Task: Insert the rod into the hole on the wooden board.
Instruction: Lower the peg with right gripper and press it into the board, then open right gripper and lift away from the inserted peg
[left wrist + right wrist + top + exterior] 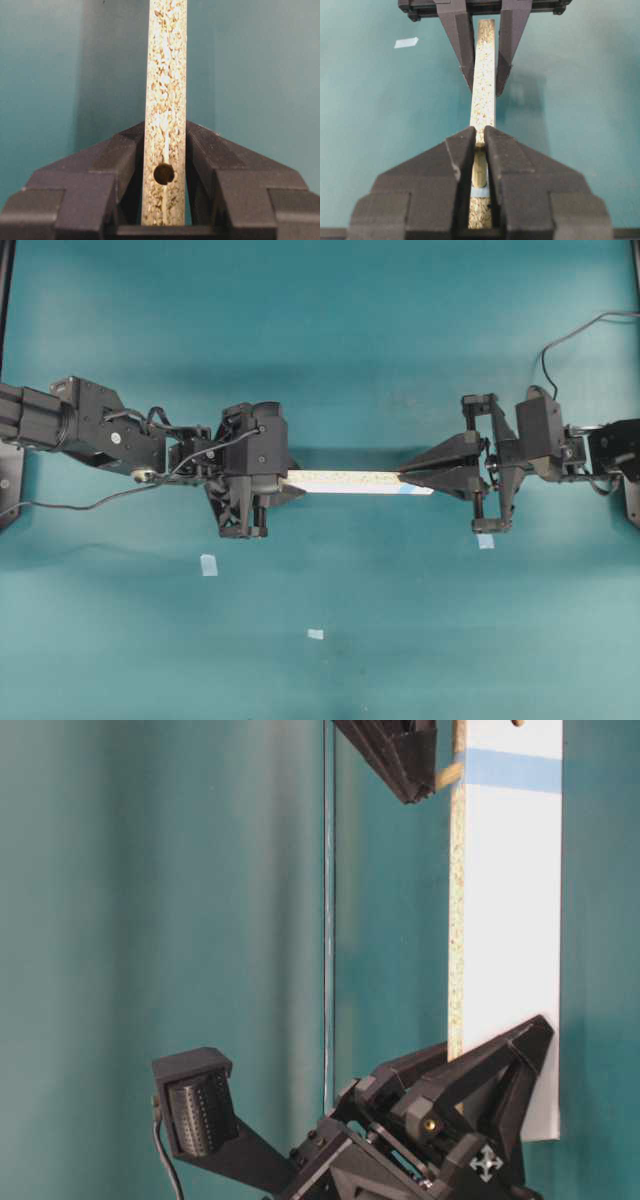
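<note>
Two grippers share the job. Nearest in the right wrist view, the right gripper (479,137) has its jaws nearly pressed together, pinching the rod (480,167), a cream peg standing over the speckled edge of the wooden board (484,90), just above the light-blue mark. The hole itself is hidden beneath the peg and jaws, so I cannot tell whether the tip has entered yet. Farther up that frame, the left gripper (485,82) clamps the board's other end, partly spread to the board's thickness; its own camera shows the plain dark hole (164,173) between the fingers.

To do this step well, I judge the peg should stay square to the board edge and go straight down, while the left grip holds firm against the push.

Around them, three pale-blue tape squares (208,564) lie on the teal table (320,330) in the lower half of the overhead frame, well apart from the board. Nothing blocks the way.
</note>
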